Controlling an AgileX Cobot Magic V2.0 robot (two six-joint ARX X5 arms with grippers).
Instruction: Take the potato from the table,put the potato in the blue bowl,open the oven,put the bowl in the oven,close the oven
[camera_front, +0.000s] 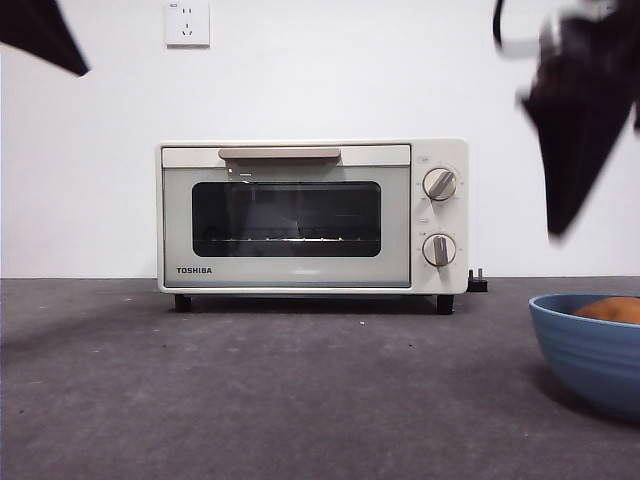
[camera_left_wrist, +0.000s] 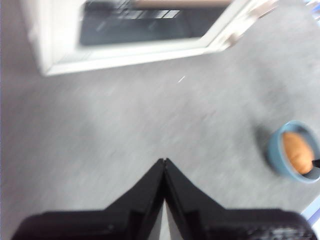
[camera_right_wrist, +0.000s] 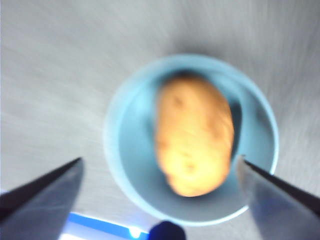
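From the front, the oven (camera_front: 312, 216) stood shut at the back of the table (camera_front: 260, 390), its handle (camera_front: 279, 153) across the top of the door, and the blue bowl (camera_front: 590, 345) sat near the right edge with the potato (camera_front: 610, 310) just showing over its rim — so the first two steps looked done and opening the oven was the step in hand. The left wrist view showed the left gripper (camera_left_wrist: 164, 161) with its jaws pressed together above bare table, the oven door ahead; the next move likely called for reaching that handle and pulling the door down. In the right wrist view the right gripper (camera_right_wrist: 160, 167) hung over the bowl with jaws spread wide and empty; the potato lay inside, its long axis running — as far as the blur allowed — away from the camera, between the jaws.
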